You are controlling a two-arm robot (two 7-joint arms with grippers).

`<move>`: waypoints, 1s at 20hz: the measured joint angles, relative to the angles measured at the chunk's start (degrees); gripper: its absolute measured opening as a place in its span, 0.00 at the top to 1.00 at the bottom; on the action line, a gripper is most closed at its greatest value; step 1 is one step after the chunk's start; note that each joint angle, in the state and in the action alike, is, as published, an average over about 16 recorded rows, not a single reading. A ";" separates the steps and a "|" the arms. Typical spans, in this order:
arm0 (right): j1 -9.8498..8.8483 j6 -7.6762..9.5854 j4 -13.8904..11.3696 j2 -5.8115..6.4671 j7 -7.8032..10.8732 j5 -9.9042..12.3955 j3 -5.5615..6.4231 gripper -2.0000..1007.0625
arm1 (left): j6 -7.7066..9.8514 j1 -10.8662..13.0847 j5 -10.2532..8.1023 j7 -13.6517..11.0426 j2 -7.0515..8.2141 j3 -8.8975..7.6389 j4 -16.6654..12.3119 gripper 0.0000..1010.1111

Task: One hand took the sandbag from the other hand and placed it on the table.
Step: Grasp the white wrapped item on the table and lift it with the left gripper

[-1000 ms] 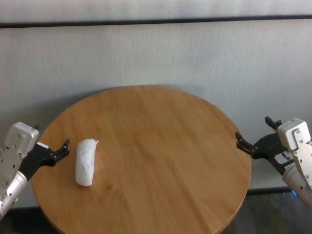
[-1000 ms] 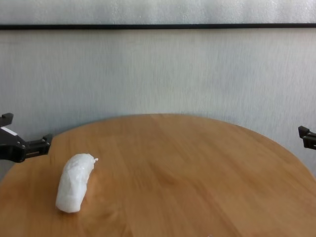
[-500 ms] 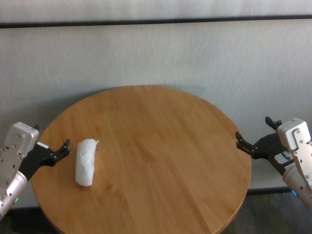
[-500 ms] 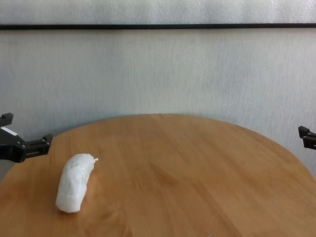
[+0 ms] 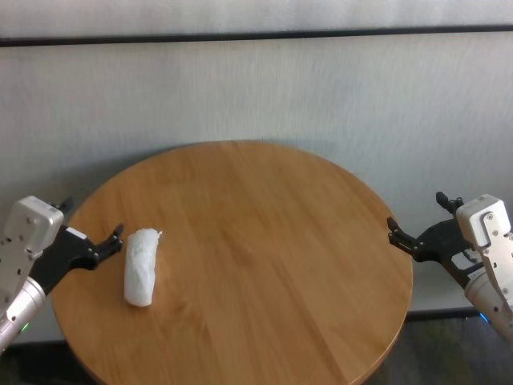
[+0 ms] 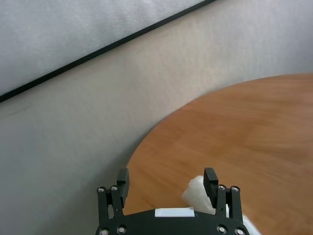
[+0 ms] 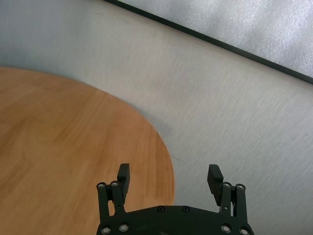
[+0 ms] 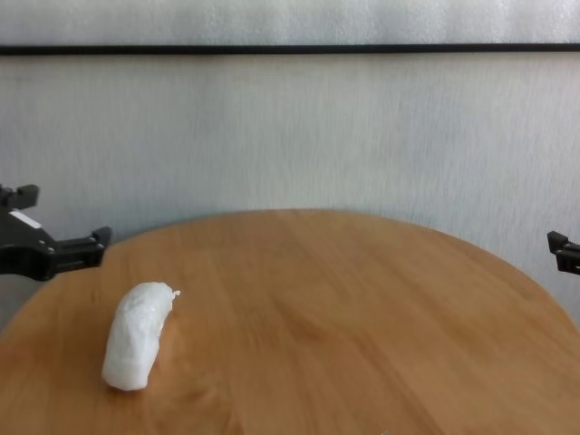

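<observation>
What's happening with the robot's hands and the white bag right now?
Left gripper open beside sandbag, not touching. Right gripper open, off table edge. Sandbag lying free. Nothing blocking.

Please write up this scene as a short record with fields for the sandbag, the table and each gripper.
sandbag: white, lying flat on the table's left part, twisted tip toward the far side, nothing touching it
table: round, wood-grain top
left gripper: at the table's left edge, beside the sandbag, jaws open, empty
right gripper: off the table's right edge, jaws open, empty
task stage: sandbag not yet picked up by either gripper
</observation>
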 joint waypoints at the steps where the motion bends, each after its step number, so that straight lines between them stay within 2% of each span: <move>1: 0.00 0.00 0.00 0.00 0.00 0.00 0.00 0.01 | 0.64 0.09 -0.47 -0.62 0.11 -0.19 -0.52 0.01; 5: 0.00 0.00 0.00 0.00 0.00 0.00 0.00 0.01 | 3.84 0.28 -2.64 -3.36 0.47 -0.94 -2.54 0.01; 10: 0.00 0.00 0.00 0.00 0.00 0.00 0.00 0.01 | 9.34 0.12 -5.98 -6.28 0.28 -1.81 -4.33 0.01; 15: 0.00 0.00 0.00 0.00 0.00 0.00 0.00 0.01 | 15.51 0.19 -9.12 -7.26 -0.54 -3.12 -5.68 0.01; 20: 0.00 0.00 0.00 0.00 0.00 0.00 0.00 0.01 | 21.31 0.42 -11.83 -7.04 -1.87 -4.63 -6.46 0.01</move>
